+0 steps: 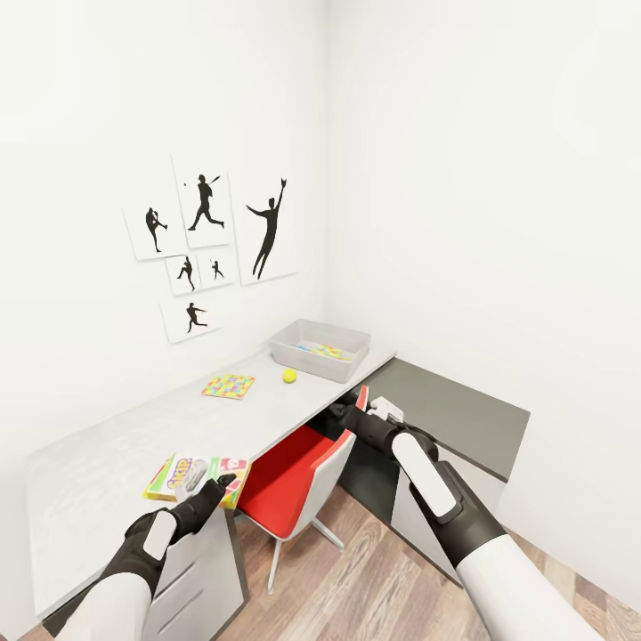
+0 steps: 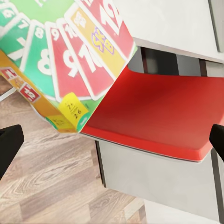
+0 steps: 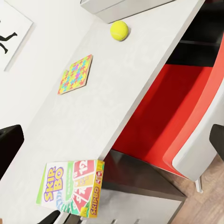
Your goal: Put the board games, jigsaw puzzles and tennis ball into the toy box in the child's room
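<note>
From my head camera, the table (image 1: 116,436) runs along the wall to the corner, where the toy box (image 1: 320,349) sits with 1 jigsaw puzzle already inside it (image 1: 325,351). The tennis ball (image 1: 289,376) lies just in front of the box, and the second jigsaw puzzle (image 1: 229,385) lies a little nearer to me. The Skip-Bo box (image 1: 198,475) rests at the table's near edge, beside the red chair (image 1: 294,481). My left gripper (image 1: 203,491) hovers right over that box, and my right gripper (image 1: 349,409) hangs above the chair, near the dark lower unit (image 1: 463,414).

From my left wrist, the Skip-Bo box (image 2: 65,60) sits close ahead, 1 corner jutting past the table edge over the chair seat (image 2: 158,112) and the plank floor (image 2: 51,186). My left fingertips (image 2: 10,142) stand wide apart at the picture's 2 sides, clamped on nothing.

From my right wrist, I see the Skip-Bo box (image 3: 72,186) at the table's edge, the puzzle (image 3: 75,73) and the ball (image 3: 119,30) farther along. My right fingers (image 3: 11,140) are spread wide too, and empty.

I judge the step in hand is picking up the Skip-Bo box. To do it well, I should bring the left fingers down across the overhanging corner, 1 finger above and 1 below, and close squarely. A skewed pinch could tip the box off the edge onto the chair.
</note>
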You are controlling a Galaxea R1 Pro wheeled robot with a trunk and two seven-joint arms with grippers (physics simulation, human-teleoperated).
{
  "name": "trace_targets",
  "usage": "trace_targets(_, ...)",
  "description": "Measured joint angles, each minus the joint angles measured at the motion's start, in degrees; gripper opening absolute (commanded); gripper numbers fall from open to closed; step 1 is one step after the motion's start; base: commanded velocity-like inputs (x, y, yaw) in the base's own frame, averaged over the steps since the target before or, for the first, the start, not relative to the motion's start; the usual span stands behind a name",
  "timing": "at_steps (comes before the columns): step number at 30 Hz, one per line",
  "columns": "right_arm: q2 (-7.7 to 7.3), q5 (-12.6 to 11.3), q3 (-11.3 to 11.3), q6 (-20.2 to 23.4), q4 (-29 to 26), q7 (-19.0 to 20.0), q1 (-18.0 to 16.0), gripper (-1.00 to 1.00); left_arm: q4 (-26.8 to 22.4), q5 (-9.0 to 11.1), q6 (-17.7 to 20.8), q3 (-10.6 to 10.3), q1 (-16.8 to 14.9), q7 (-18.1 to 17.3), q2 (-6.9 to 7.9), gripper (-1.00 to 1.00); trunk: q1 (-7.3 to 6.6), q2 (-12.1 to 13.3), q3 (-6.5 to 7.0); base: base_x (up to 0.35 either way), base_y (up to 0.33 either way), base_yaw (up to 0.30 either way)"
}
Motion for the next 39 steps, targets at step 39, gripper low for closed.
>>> trace_targets(39, 0.02, 0.0, 0.0, 0.0, 0.0, 0.0, 0.0, 1.0, 4.9, 9.9, 6.6, 0.1, 0.0, -0.3, 1.57, 1.0, 0.0, 0.0, 0.0, 0.0, 0.0, 0.0)
